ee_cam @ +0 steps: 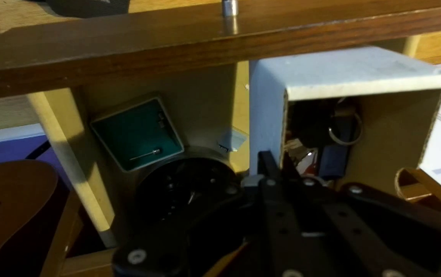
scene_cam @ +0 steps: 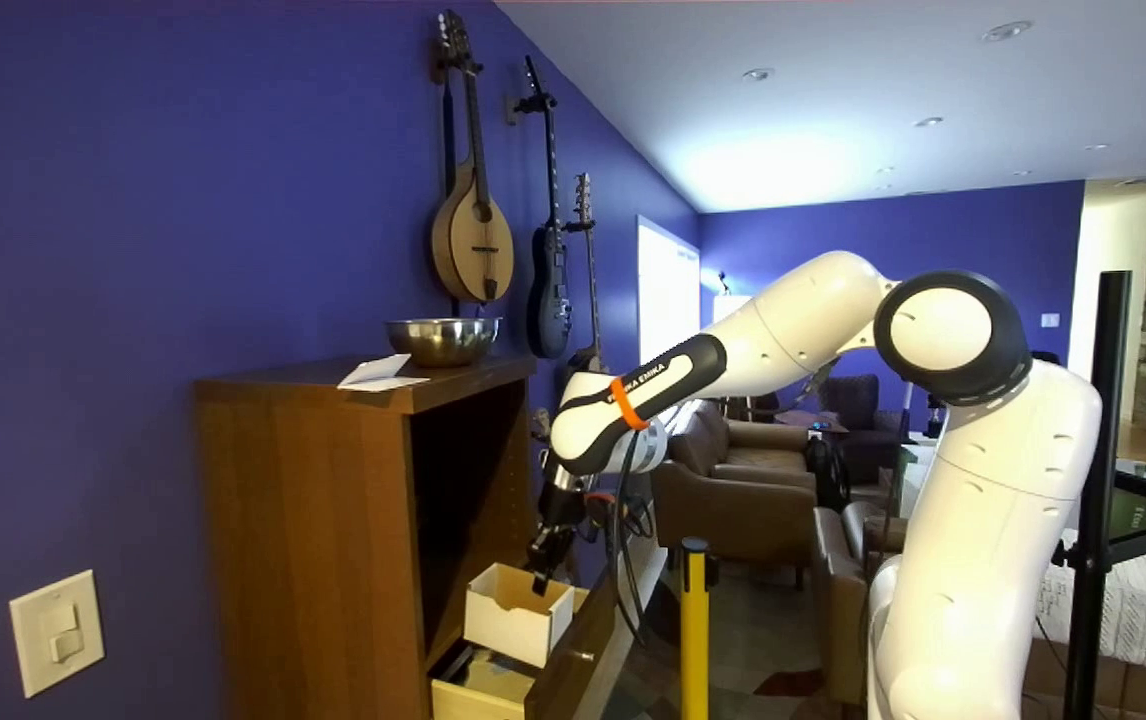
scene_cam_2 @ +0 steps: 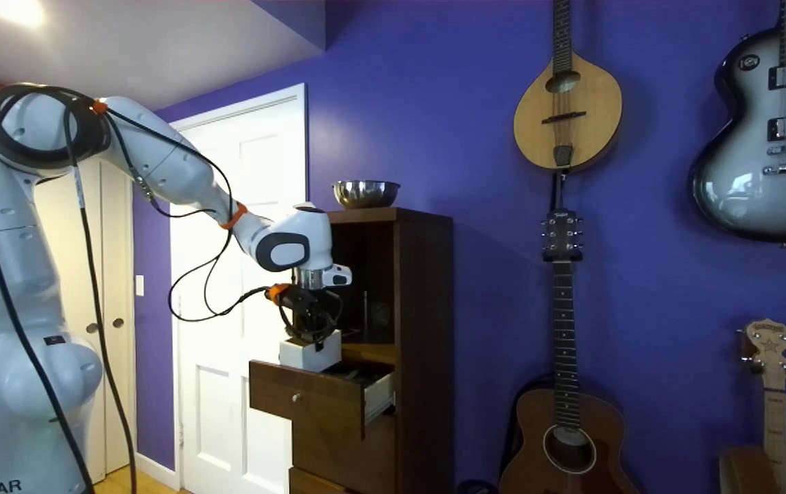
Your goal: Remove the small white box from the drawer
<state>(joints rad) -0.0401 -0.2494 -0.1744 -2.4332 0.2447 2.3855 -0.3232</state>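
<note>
The small white box is open-topped and hangs mostly above the drawer. It shows in both exterior views, also here, and its side wall fills the middle of the wrist view. Keys and small items lie inside it. My gripper is closed with one finger on each side of that wall, and its fingertips show at the box in an exterior view. The drawer is pulled out below, with pale sides and a dark brown front. The box's underside is partly hidden by the drawer front.
The brown cabinet has a dark open shelf behind the gripper. A metal bowl and folded white paper lie on top. The drawer holds a green-lined tray and a round black container. A yellow post stands nearby.
</note>
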